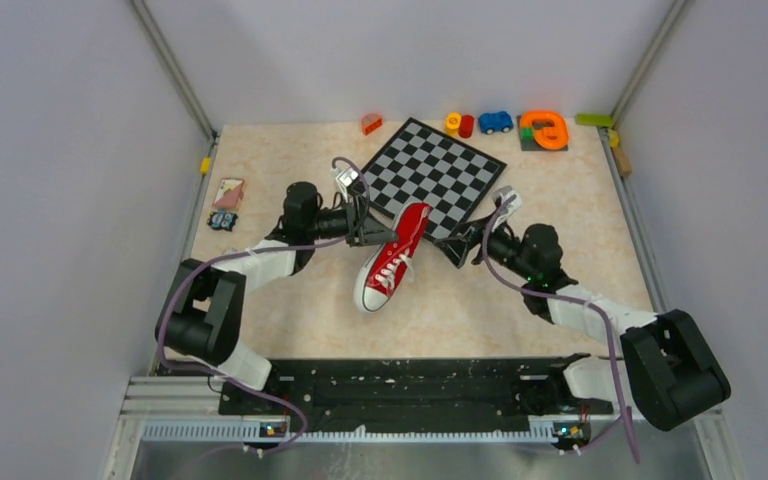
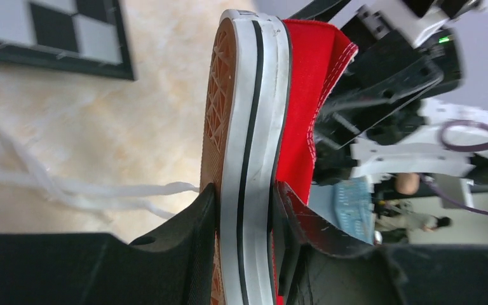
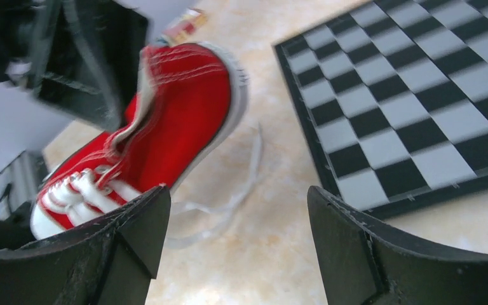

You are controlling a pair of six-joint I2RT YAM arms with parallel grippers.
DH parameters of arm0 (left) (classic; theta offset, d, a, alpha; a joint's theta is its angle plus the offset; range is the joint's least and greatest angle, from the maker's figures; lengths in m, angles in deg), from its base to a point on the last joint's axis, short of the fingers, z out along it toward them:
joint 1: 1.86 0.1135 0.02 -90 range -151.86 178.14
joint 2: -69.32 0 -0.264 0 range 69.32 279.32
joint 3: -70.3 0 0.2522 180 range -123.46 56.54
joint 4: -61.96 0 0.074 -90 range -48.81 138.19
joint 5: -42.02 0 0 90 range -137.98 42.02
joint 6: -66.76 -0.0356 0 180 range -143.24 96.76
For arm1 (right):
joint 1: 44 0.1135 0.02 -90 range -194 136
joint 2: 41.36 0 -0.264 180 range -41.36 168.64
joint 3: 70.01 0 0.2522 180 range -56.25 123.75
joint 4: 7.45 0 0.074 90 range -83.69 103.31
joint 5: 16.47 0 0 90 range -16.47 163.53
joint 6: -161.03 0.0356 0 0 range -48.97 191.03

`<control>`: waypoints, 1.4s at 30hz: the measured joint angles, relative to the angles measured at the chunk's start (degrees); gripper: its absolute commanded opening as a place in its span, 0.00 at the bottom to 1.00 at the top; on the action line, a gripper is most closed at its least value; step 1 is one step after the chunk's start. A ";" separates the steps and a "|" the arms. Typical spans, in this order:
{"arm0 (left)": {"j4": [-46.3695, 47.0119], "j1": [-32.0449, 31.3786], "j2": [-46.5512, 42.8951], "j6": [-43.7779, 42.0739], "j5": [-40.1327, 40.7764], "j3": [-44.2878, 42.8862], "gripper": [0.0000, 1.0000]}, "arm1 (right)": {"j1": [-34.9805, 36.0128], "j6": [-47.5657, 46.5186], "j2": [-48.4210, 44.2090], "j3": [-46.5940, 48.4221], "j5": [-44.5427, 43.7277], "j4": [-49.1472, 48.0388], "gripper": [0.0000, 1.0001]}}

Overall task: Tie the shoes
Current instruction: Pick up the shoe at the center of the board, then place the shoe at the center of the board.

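Observation:
The shoes here are one red sneaker (image 1: 393,258) with white laces, held slantwise in the air in front of the chessboard, toe toward the arms. My left gripper (image 1: 375,232) is shut on its heel end. In the left wrist view the left gripper (image 2: 244,210) clamps the white sole edge (image 2: 254,114), with one finger on the brown outsole and the other against the red canvas. Loose lace ends (image 2: 101,190) hang down in the air. My right gripper (image 1: 455,245) stands open just right of the heel. In its own view the right gripper (image 3: 238,203) holds nothing; the sneaker (image 3: 178,121) and a lace (image 3: 241,184) are ahead.
A chessboard (image 1: 430,172) lies behind the sneaker, its corner close to my right gripper. Small toys line the back edge: an orange block (image 1: 371,123), a blue car (image 1: 495,121) and an orange piece (image 1: 544,130). Cards (image 1: 228,192) lie at the left.

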 measured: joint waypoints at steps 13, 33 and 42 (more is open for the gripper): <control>47.54 -0.15 6.84 38.71 -11.85 -0.13 0.12 | 4.59 -2.47 -2.67 -6.45 19.26 -19.47 0.83; 44.30 -2.01 4.96 41.75 -11.26 -9.77 0.11 | 11.04 -7.98 4.92 -0.63 16.20 -14.34 0.71; 46.77 -1.73 5.84 45.00 -7.41 -14.91 0.10 | 11.39 -7.23 5.81 -0.61 15.65 -13.88 0.00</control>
